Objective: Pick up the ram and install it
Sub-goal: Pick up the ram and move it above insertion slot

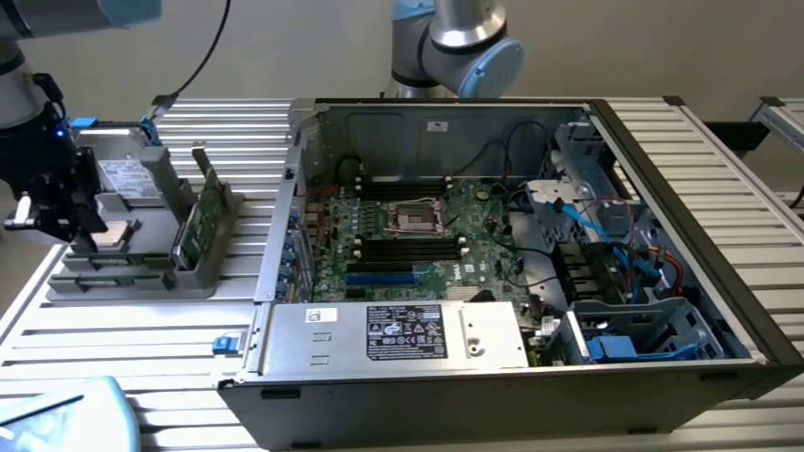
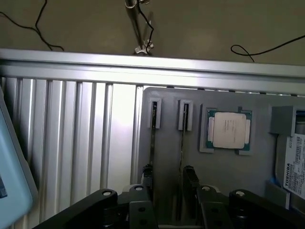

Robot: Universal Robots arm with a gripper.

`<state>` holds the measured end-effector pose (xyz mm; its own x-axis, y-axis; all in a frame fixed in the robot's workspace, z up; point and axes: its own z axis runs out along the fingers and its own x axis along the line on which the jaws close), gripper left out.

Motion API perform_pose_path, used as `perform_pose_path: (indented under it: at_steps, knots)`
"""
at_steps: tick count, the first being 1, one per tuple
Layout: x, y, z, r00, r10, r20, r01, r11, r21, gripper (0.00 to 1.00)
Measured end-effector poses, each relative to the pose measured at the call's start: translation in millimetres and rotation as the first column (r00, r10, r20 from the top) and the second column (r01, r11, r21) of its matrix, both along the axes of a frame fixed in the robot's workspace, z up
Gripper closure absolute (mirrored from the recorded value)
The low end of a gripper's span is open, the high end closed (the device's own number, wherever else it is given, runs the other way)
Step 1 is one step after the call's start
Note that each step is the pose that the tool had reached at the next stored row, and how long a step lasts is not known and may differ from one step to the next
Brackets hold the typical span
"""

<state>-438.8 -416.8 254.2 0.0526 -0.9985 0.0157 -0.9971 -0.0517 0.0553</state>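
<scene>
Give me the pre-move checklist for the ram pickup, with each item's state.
1. Gripper jaws apart: ok.
2. Gripper over the gray holder: ok.
3. Ram standing edge-on in its slot: ok.
4. Ram centred in the gripper: cannot tell; two thin boards stand there side by side.
5. Ram gripped: not ok; nothing held.
6. Computer case open, motherboard exposed: ok.

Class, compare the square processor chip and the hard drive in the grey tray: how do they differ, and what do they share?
The processor chip is small and square; the hard drive is clearly larger. The chip shows a silver lid framed by green board; the drive carries a white label with dark print. Both rest in the grey tray.
</scene>
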Motion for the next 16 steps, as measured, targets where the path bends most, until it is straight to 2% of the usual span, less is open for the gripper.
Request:
perform_pose_path:
  at_steps: [4, 12, 16]
  knots:
    - [-0.6, -1.4, -7.2, 1.0000, -0.001, -0.0003, 0.001, 1.0000, -0.0051, 0.61]
    - [-0.4, -12.2, -16.5, 1.0000, -0.001, -0.0001, 0.001, 1.0000, -0.0065, 0.61]
    - [0.9, -15.7, -20.8, 1.0000, -0.001, -0.0001, 0.001, 1.0000, -0.0065, 0.61]
